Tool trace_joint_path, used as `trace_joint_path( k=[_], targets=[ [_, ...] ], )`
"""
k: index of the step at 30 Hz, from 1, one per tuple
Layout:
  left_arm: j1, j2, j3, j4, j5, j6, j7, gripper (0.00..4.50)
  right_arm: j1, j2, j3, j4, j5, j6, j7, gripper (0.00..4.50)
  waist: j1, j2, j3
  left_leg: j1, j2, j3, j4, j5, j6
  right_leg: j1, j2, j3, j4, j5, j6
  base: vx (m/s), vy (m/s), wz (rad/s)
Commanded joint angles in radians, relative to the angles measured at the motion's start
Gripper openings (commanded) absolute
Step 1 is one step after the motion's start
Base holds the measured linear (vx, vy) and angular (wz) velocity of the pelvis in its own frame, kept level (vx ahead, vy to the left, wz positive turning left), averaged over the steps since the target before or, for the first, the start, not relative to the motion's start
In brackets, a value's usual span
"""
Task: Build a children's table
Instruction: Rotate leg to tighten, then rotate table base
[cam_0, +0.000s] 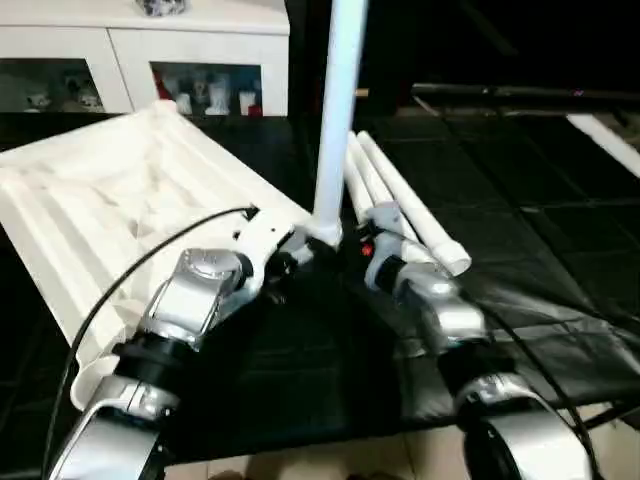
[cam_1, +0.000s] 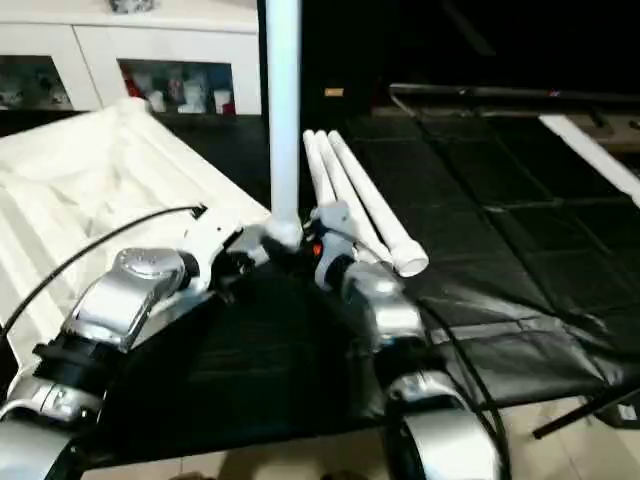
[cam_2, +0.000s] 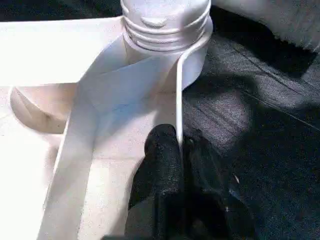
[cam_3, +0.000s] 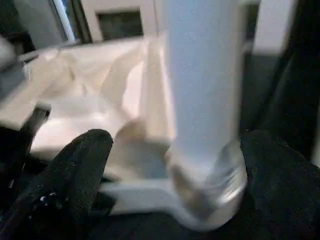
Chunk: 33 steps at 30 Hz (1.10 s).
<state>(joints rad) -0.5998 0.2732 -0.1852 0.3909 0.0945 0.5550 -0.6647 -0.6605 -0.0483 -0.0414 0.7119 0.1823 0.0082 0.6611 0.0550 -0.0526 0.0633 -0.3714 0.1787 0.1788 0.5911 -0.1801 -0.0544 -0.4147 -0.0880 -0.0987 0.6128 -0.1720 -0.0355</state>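
Table top lies ribbed side up on black mat, left of both arms. One leg stands upright in near corner socket. Left gripper pinched shut on thin rim of top just beside that socket. Right gripper fingers spread wide either side of leg base, not clamping. Three spare legs lie together on mat just behind right gripper.
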Motion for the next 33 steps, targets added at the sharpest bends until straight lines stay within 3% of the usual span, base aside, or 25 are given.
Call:
trace_joint_path(
  k=[1, 2, 3, 4, 5, 7, 8, 9, 10, 11, 12, 15, 18, 20, 21, 23, 24, 26, 27, 29, 30, 33],
  targets=[
    [-0.022, -0.004, 0.011, -0.005, -0.010, -0.067, 0.011, 0.00, 0.024, -0.036, -0.004, -0.059, 0.002, -0.001, 0.028, 4.41, 0.008, 0.020, -0.079, 0.011, 0.053, -0.017, -0.063, -0.127, 0.074, 0.070, -0.069, 0.060, -0.060, -0.061, -0.238, 0.000, 0.000, 0.00],
    [-0.021, -0.009, 0.012, -0.006, -0.022, -0.074, -0.003, 0.00, 0.042, -0.061, 0.002, -0.099, 0.009, 0.023, 0.059, 4.41, 0.011, 0.018, -0.077, 0.011, 0.051, -0.017, -0.063, -0.144, 0.069, 0.070, -0.070, 0.060, -0.065, -0.094, -0.231, 0.000, 0.000, 0.00],
    [-0.020, -0.010, 0.011, -0.008, -0.026, -0.075, -0.011, 0.44, 0.051, -0.070, 0.004, -0.119, 0.019, 0.041, 0.077, 4.50, 0.014, 0.016, -0.077, 0.012, 0.052, -0.016, -0.063, -0.153, 0.065, 0.071, -0.071, 0.061, -0.067, -0.118, -0.222, 0.000, 0.000, 0.00],
    [-0.020, -0.012, 0.013, -0.012, -0.030, -0.077, -0.013, 0.44, 0.060, -0.080, 0.007, -0.137, 0.026, 0.060, 0.096, 4.50, 0.014, 0.015, -0.076, 0.010, 0.052, -0.018, -0.065, -0.157, 0.062, 0.072, -0.071, 0.060, -0.068, -0.137, -0.216, 0.000, 0.000, 0.00],
    [-0.020, -0.018, 0.026, -0.024, -0.044, -0.074, -0.013, 0.55, 0.079, -0.099, 0.013, -0.170, 0.039, 0.090, 0.133, 4.50, 0.013, 0.008, -0.075, 0.010, 0.052, -0.017, -0.065, -0.157, 0.064, 0.073, -0.069, 0.060, -0.070, -0.145, -0.213, 0.000, 0.000, 0.00],
    [-0.021, -0.024, 0.039, -0.029, -0.059, -0.074, -0.010, 0.58, 0.097, -0.111, 0.015, -0.197, 0.045, 0.109, 0.159, 4.50, 0.019, 0.011, -0.076, 0.010, 0.056, -0.018, -0.064, -0.151, 0.067, 0.071, -0.072, 0.060, -0.069, -0.140, -0.217, 0.000, 0.000, 0.00],
    [-0.022, -0.022, 0.045, -0.036, -0.065, -0.080, -0.010, 0.66, 0.106, -0.118, 0.016, -0.209, 0.053, 0.119, 0.178, 4.50, 0.017, 0.002, -0.076, 0.008, 0.055, -0.017, -0.064, -0.151, 0.067, 0.070, -0.072, 0.059, -0.069, -0.146, -0.218, 0.000, 0.000, 0.00],
    [-0.024, -0.017, 0.061, -0.048, -0.075, -0.080, -0.010, 0.90, 0.119, -0.127, 0.024, -0.225, 0.059, 0.123, 0.205, 4.50, 0.020, 0.005, -0.076, 0.009, 0.054, -0.018, -0.063, -0.154, 0.068, 0.070, -0.074, 0.059, -0.070, -0.156, -0.217, 0.000, 0.000, 0.00],
    [-0.026, -0.014, 0.070, -0.051, -0.082, -0.083, -0.009, 0.90, 0.131, -0.134, 0.030, -0.243, 0.065, 0.130, 0.221, 4.50, 0.020, 0.006, -0.075, 0.009, 0.055, -0.018, -0.063, -0.157, 0.068, 0.071, -0.074, 0.059, -0.070, -0.162, -0.214, 0.000, 0.000, 0.00],
    [-0.033, 0.000, 0.098, -0.065, -0.104, -0.081, -0.015, 0.90, 0.150, -0.145, 0.046, -0.272, 0.070, 0.145, 0.244, 4.50, 0.018, -0.009, -0.075, 0.007, 0.054, -0.016, -0.063, -0.157, 0.071, 0.071, -0.072, 0.058, -0.073, -0.177, -0.203, 0.000, 0.000, 0.00],
    [-0.037, 0.014, 0.115, -0.075, -0.111, -0.073, -0.018, 0.90, 0.158, -0.146, 0.058, -0.286, 0.073, 0.160, 0.256, 4.50, 0.022, 0.000, -0.074, 0.008, 0.055, -0.018, -0.064, -0.155, 0.069, 0.069, -0.075, 0.059, -0.072, -0.195, -0.195, 0.000, 0.000, 0.00],
    [-0.043, 0.046, 0.143, -0.092, -0.123, -0.056, -0.026, 0.90, 0.176, -0.151, 0.089, -0.319, 0.082, 0.186, 0.270, 4.50, 0.017, -0.008, -0.072, 0.010, 0.054, -0.018, -0.065, -0.168, 0.060, 0.064, -0.072, 0.057, -0.077, -0.247, -0.174, 0.000, 0.000, 0.00],
    [-0.050, 0.160, 0.176, -0.101, -0.094, -0.052, -0.044, 0.90, 0.173, -0.119, 0.122, -0.309, 0.052, 0.196, 0.238, 4.50, 0.018, -0.005, -0.071, 0.010, 0.056, -0.021, -0.068, -0.168, 0.045, 0.060, -0.074, 0.058, -0.074, -0.267, -0.163, 0.000, 0.000, 0.00],
    [-0.052, 0.249, 0.191, -0.087, -0.060, -0.049, -0.041, 0.74, 0.162, -0.094, 0.138, -0.290, 0.019, 0.198, 0.213, 4.50, 0.010, 0.000, -0.071, 0.009, 0.055, -0.024, -0.071, -0.172, 0.033, 0.059, -0.070, 0.058, -0.071, -0.262, -0.155, 0.000, 0.000, 0.00],
    [-0.048, 0.289, 0.187, -0.078, -0.041, -0.058, -0.039, 0.74, 0.159, -0.087, 0.148, -0.284, 0.004, 0.195, 0.202, 4.50, 0.008, -0.006, -0.071, 0.011, 0.055, -0.024, -0.071, -0.166, 0.026, 0.059, -0.070, 0.059, -0.068, -0.253, -0.154, 0.000, 0.000, 0.00],
    [-0.031, 0.398, 0.179, -0.055, 0.022, -0.066, -0.031, 0.51, 0.139, -0.056, 0.172, -0.241, -0.024, 0.186, 0.176, 4.50, 0.004, 0.002, -0.069, 0.017, 0.058, -0.022, -0.073, -0.164, 0.011, 0.053, -0.067, 0.060, -0.066, -0.226, -0.164, 0.000, 0.000, 0.00],
    [-0.031, 0.398, 0.179, -0.055, 0.022, -0.066, -0.031, 0.42, 0.139, -0.056, 0.172, -0.241, -0.024, 0.186, 0.176, 4.50, 0.007, 0.001, -0.068, 0.021, 0.059, -0.022, -0.074, -0.167, 0.002, 0.051, -0.067, 0.061, -0.064, -0.211, -0.169, 0.000, 0.000, 0.00],
    [0.003, 0.523, 0.175, -0.044, 0.080, -0.058, -0.041, 0.16, 0.111, -0.027, 0.199, -0.187, -0.046, 0.184, 0.153, 4.50, 0.008, 0.004, -0.067, 0.023, 0.061, -0.021, -0.077, -0.173, -0.009, 0.051, -0.068, 0.063, -0.061, -0.191, -0.179, 0.000, 0.000, 0.00],
    [0.016, 0.553, 0.180, -0.045, 0.090, -0.048, -0.043, 0.16, 0.103, -0.022, 0.209, -0.173, -0.051, 0.188, 0.147, 4.50, 0.006, -0.004, -0.067, 0.021, 0.062, -0.022, -0.079, -0.181, -0.015, 0.052, -0.068, 0.063, -0.057, -0.189, -0.182, 0.000, 0.000, 0.00],
    [0.045, 0.616, 0.182, -0.033, 0.120, -0.036, -0.040, 0.07, 0.084, -0.011, 0.226, -0.136, -0.067, 0.197, 0.133, 4.50, 0.013, 0.006, -0.065, 0.029, 0.063, -0.022, -0.079, -0.203, -0.031, 0.045, -0.073, 0.065, -0.059, -0.207, -0.181, 0.000, 0.000, 0.00],
    [0.054, 0.633, 0.182, -0.029, 0.128, -0.033, -0.038, 0.03, 0.080, -0.008, 0.231, -0.127, -0.071, 0.203, 0.130, 4.50, 0.011, 0.000, -0.062, 0.027, 0.062, -0.021, -0.084, -0.224, -0.038, 0.047, -0.070, 0.065, -0.063, -0.227, -0.176, 0.000, 0.000, 0.00],
    [0.087, 0.671, 0.173, -0.021, 0.135, -0.020, -0.025, 0.03, 0.069, -0.005, 0.260, -0.092, -0.106, 0.203, 0.110, 4.50, 0.021, 0.002, -0.060, 0.031, 0.064, -0.024, -0.087, -0.261, -0.062, 0.043, -0.074, 0.067, -0.064, -0.255, -0.169, 0.000, 0.000, 0.00]
  ],
)
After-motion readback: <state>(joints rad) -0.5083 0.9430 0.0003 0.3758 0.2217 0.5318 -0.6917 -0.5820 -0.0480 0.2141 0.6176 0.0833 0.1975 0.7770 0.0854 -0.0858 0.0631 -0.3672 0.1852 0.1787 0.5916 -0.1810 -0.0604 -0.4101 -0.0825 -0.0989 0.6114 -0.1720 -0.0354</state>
